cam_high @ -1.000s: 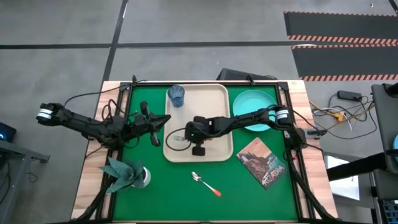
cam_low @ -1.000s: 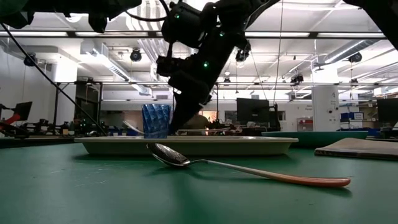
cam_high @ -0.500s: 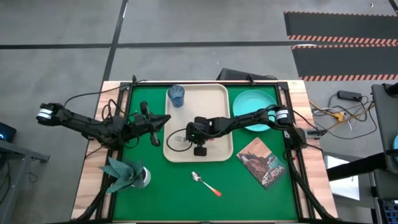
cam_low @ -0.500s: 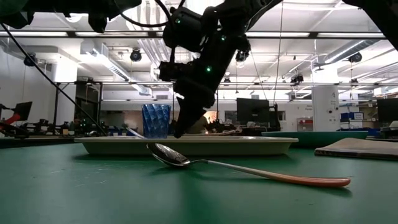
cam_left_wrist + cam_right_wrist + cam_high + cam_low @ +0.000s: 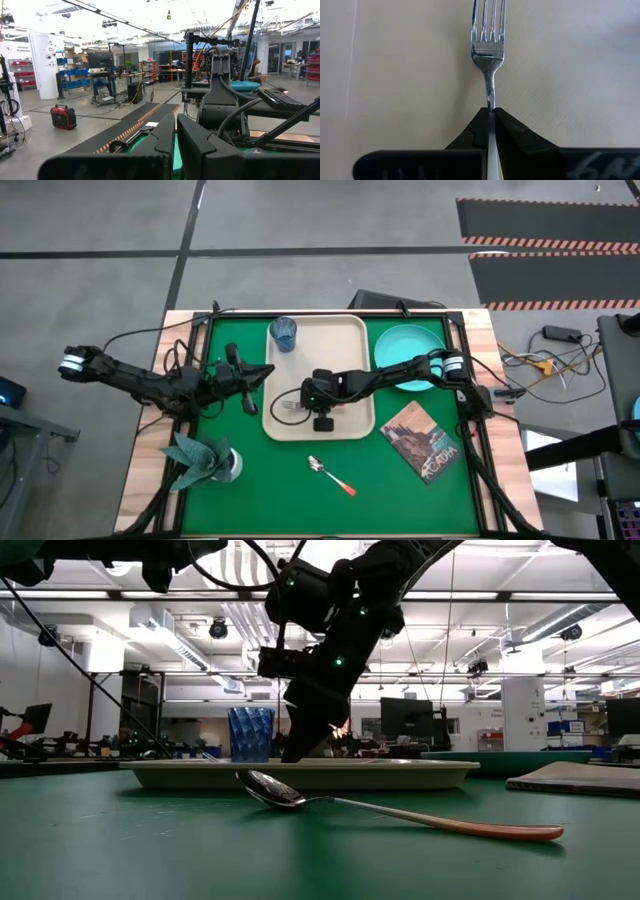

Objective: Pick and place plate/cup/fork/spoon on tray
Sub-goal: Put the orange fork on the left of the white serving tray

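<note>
Right claw (image 5: 491, 116) clenched on fork (image 5: 489, 30) over tray (image 5: 345, 340); should've lowered flat before releasing. Left claw (image 5: 175, 131) clenched, idle.

This is a robotics lab or industrial workshop: an open hall with exposed ceiling ducts (image 5: 240, 615) and strip lights, storage shelves of blue bins (image 5: 75, 82), computer monitors (image 5: 405, 718) on benches, a red generator (image 5: 63, 116) on the concrete floor, and hazard-striped floor mats (image 5: 545, 225).
</note>
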